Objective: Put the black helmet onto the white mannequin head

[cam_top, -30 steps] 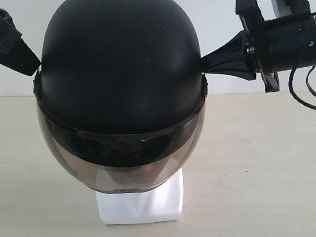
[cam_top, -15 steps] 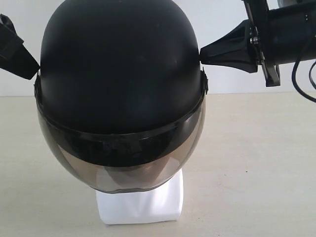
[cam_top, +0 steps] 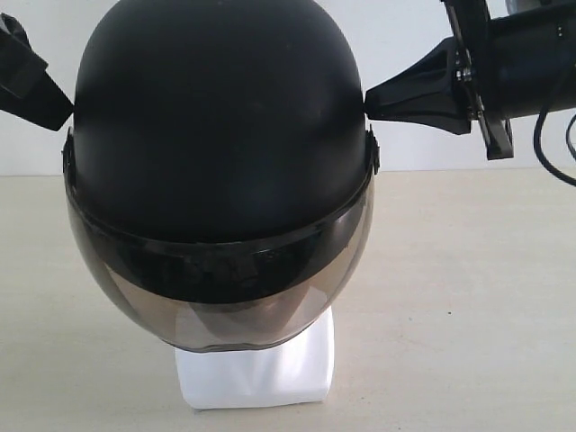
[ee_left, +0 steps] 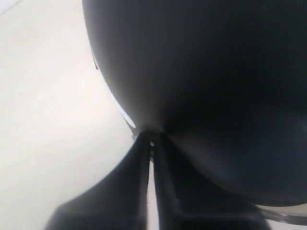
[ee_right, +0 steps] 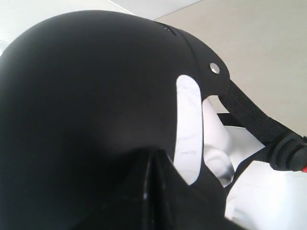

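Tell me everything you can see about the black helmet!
The black helmet is round and matte black, smooth like plastic. A smoky see-through visor curves down across its front. A black woven strap hangs from one side. The helmet sits upright over the white mannequin head, whose base shows below the visor. The left gripper and the right gripper, both shut, touch its opposite sides with their tips.

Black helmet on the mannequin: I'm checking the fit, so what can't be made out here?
White mannequin head, face: exterior view, hidden by the black helmet and visor.
Helmet crown: exterior view, cut by the top edge.
Buckle: right wrist view, cut by the frame edge; fastening unclear.
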### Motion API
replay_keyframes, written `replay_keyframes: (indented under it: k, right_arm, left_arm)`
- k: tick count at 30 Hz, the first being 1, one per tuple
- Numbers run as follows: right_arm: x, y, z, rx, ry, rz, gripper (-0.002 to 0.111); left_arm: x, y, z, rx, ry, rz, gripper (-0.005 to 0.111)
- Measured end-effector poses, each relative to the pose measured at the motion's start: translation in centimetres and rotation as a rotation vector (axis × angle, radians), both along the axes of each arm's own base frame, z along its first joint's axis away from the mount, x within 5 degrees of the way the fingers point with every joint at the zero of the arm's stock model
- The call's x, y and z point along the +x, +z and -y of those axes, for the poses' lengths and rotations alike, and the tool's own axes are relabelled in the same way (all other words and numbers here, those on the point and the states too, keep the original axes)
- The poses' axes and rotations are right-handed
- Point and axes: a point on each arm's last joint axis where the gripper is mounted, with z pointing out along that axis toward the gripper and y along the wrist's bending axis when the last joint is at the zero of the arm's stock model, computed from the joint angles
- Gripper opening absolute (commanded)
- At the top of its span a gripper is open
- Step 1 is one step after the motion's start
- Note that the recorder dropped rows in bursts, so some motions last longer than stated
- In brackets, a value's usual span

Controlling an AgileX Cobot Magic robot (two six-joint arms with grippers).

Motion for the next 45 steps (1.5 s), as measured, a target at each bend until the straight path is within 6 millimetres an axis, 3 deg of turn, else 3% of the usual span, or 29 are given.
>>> replay_keyframes:
  k: [9, 17, 28, 32, 35, 39, 42, 45]
  right_arm:
    - [-2.6, 2.4, 0.3, -0.074, -0.016, 0.095, 0.0]
    - [-2.8, 2.2, 0.5, -0.141, -0.026, 0.096, 0.0]
    - [-3.4, 2.9, 0.8, -0.164, -0.065, 0.131, 0.0]
    - [-4.2, 3.4, 1.6, -0.261, -0.13, 0.169, 0.0]
    - [-6.7, 5.1, 2.9, -0.396, -0.181, 0.304, 0.0]
    - [-12.6, 7.6, 4.9, -0.534, -0.265, 0.559, 0.0]
    - [-17.8, 7.1, 5.9, -0.527, -0.336, 0.691, 0.0]
    - [-20.4, 5.8, 6.3, -0.536, -0.337, 0.727, 0.0]
  left_arm:
    - [0.3, 0.3, 0.2, -0.044, 0.003, 0.031, 0.004]
    - [-0.1, 0.7, 0.4, -0.082, -0.011, 0.046, 0.004]
    - [-2.5, 2.9, -0.8, -0.118, -0.004, 0.138, 0.004]
    - [-3.6, 3.7, -1.5, -0.133, 0.013, 0.165, 0.004]
    - [-6.3, 5.4, -2.8, -0.18, 0.035, 0.237, 0.004]
    - [-11.3, 6.1, -4.7, -0.372, 0.081, 0.357, 0.004]
    - [-14.9, 5.0, -6.3, -0.566, 0.117, 0.501, 0.004]
    - [-16.8, 3.5, -7.2, -0.634, 0.129, 0.553, 0.004]
